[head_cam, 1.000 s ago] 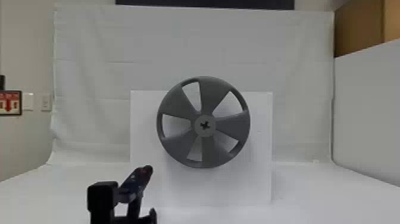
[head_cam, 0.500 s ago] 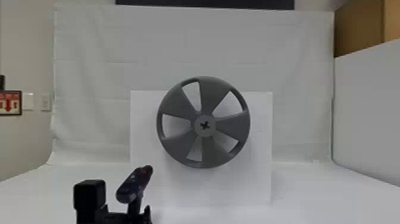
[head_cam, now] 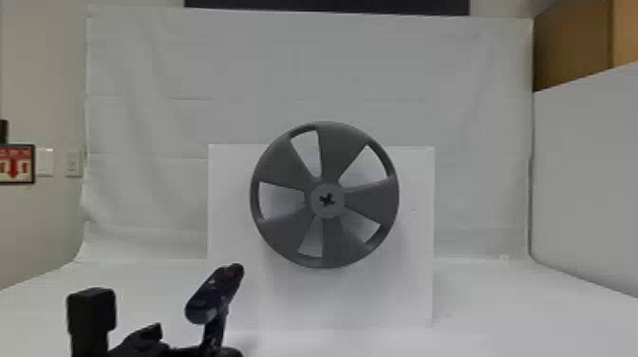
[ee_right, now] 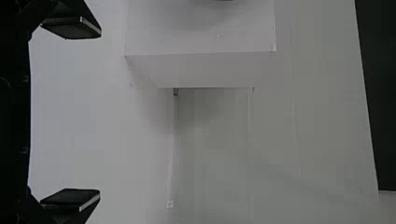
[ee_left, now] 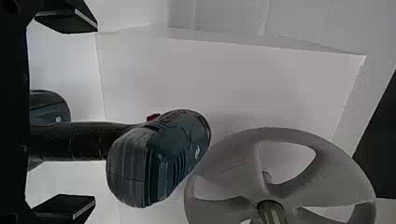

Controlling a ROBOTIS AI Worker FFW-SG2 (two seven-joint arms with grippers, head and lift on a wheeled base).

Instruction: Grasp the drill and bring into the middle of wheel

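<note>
At the lower left of the head view, the black part of my left gripper [head_cam: 91, 311] stands to the left of the dark drill [head_cam: 213, 295], whose body sits atop its upright handle. In the left wrist view the fingers of my left gripper [ee_left: 65, 114] are wide apart, one on each side of the drill [ee_left: 159, 158] handle, with gaps between handle and both fingers. The grey five-spoked wheel [head_cam: 349, 152] is mounted upright, right of the drill; the wheel [ee_left: 229, 163] appears beyond it too. My right gripper [ee_right: 70, 116] is open, nothing between its fingers.
Behind the wheel is a white panel [head_cam: 413, 237] standing on the white table [head_cam: 498, 308]. A white cloth [head_cam: 190, 61] hangs at the back, and a white partition [head_cam: 588, 171] borders the right side.
The black part of my left gripper has shifted left, leaving a wider space between it and the drill. Drill and wheel have stayed in place.
</note>
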